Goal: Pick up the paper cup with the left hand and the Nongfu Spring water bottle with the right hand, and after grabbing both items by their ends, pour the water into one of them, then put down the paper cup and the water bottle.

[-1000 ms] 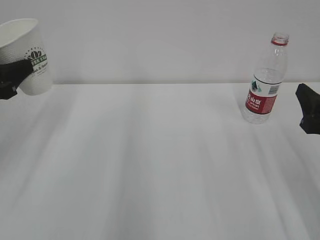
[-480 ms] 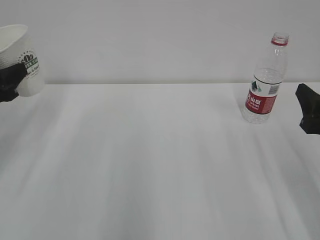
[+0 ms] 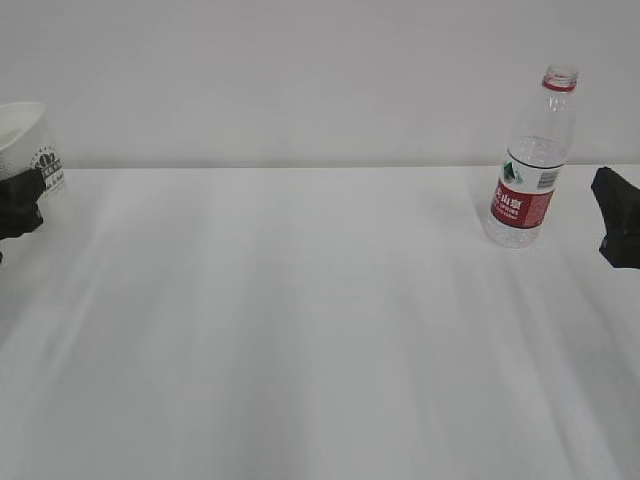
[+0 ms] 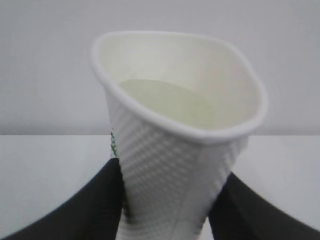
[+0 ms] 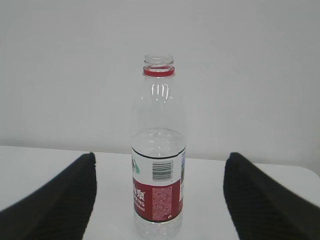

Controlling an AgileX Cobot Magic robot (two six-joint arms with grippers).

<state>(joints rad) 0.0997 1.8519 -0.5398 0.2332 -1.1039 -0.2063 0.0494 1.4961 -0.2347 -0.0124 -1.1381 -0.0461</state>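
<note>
Two grips: left black gripper [image 4: 165, 200] pinches thin white textured paper cup [image 4: 175, 150] low at table's far left, wall buckling, go gentle; right black gripper [image 5: 160, 200] wide apart, facing upright, uncapped clear plastic red-labelled bottle [image 5: 159, 150].

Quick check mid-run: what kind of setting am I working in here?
Probably a bare lab or test bench, not a kitchen: a plain white table against a blank white wall, holding only an uncapped water bottle, with a paper cup in the left gripper.
</note>
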